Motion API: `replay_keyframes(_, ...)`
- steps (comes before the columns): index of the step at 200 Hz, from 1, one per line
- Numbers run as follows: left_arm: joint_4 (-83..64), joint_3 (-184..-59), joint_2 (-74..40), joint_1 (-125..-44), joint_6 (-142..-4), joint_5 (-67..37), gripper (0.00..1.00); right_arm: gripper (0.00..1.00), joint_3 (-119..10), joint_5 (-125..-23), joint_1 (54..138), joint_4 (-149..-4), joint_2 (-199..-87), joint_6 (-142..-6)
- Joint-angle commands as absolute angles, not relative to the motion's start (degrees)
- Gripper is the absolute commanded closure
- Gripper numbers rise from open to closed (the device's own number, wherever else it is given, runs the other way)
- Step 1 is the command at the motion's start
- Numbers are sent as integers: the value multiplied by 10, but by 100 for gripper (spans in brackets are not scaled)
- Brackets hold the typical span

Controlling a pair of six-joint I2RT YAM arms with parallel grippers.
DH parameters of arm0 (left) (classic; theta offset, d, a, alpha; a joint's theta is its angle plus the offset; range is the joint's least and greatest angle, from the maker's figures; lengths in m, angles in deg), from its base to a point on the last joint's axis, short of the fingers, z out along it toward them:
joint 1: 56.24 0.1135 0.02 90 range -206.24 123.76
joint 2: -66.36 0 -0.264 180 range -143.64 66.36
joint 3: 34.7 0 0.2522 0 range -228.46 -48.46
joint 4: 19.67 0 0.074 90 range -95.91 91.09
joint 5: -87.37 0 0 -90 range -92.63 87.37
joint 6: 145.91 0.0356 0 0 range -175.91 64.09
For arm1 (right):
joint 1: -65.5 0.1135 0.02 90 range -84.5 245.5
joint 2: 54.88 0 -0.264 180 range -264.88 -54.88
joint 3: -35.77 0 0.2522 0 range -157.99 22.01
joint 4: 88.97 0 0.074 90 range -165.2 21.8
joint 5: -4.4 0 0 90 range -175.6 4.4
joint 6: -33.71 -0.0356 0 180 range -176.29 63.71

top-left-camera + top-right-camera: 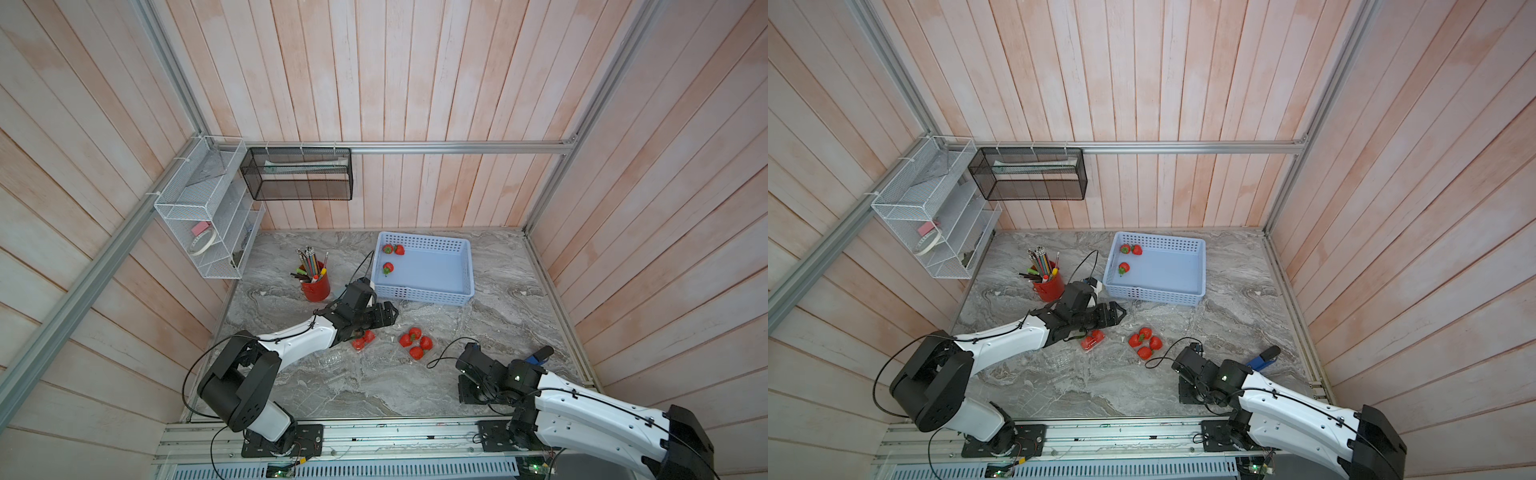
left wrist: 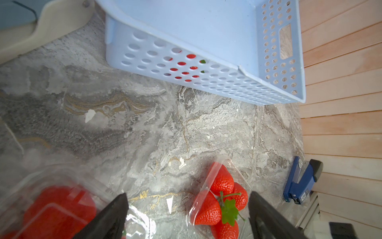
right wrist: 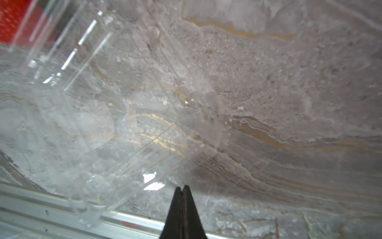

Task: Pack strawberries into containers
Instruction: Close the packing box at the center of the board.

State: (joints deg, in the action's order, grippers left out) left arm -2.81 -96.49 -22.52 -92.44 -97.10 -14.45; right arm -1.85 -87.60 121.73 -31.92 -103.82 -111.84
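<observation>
Three strawberries (image 1: 388, 268) lie in the left end of the light-blue basket (image 1: 428, 296). Several more berries (image 1: 416, 343) fill a clear container (image 2: 198, 193) on the marble. A second clear container (image 2: 24, 186) to its left holds red berries (image 1: 363, 340) and lies partly under my left arm. My left gripper (image 1: 384, 313) hovers open and holds nothing, between the basket's near wall and these two containers. An open container (image 3: 86, 128) lid lies near the front rail. My right gripper (image 3: 182, 187) is shut on nothing, low beside that lid.
A red pencil cup (image 1: 316, 286) stands left of the basket, close behind my left wrist. A blue stapler (image 1: 538, 356) lies at the right edge near my right arm. Wire shelves (image 1: 208, 216) hang on the left wall. An aluminium rail (image 1: 374, 432) bounds the front.
</observation>
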Motion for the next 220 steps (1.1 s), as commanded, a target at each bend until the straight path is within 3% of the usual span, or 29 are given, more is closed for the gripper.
replay_keyframes(1,-36,-982,-240,-932,-967,-153,7,100,-4,-880,1222,-375,-1032,-1141)
replay_keyframes(39,-35,-987,-251,-943,-969,-152,7,100,14,-917,1222,-464,-1010,-1161)
replay_keyframes(101,-36,-982,-252,-945,-970,-146,6,100,-46,-972,1221,-479,-1027,-1124)
replay_keyframes(151,-32,-984,-249,-944,-963,-141,6,100,-111,-998,1212,-528,-1114,-1053)
replay_keyframes(220,-17,-990,-247,-943,-954,-131,4,100,-154,-940,1163,-668,-1239,-976)
